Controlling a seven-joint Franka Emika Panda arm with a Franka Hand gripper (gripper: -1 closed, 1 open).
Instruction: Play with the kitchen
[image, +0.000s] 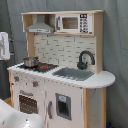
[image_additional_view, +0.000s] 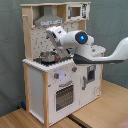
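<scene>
Nearest in the second exterior view, the arm reaches across the kitchen from the second exterior view's right, its wrist above the stovetop; whether the jaws are wide or closed cannot be told, as the wrist hides them. The kitchen stands on wooden tabletops against a grey curtain. The step in hand looks like an approach to the pot on the burner; the next move calls for lowering squarely over it. Whatever the pot holds cannot be seen. Beyond it, the sink looks empty, under the faucet. Farthest up sit the hood and microwave.
</scene>
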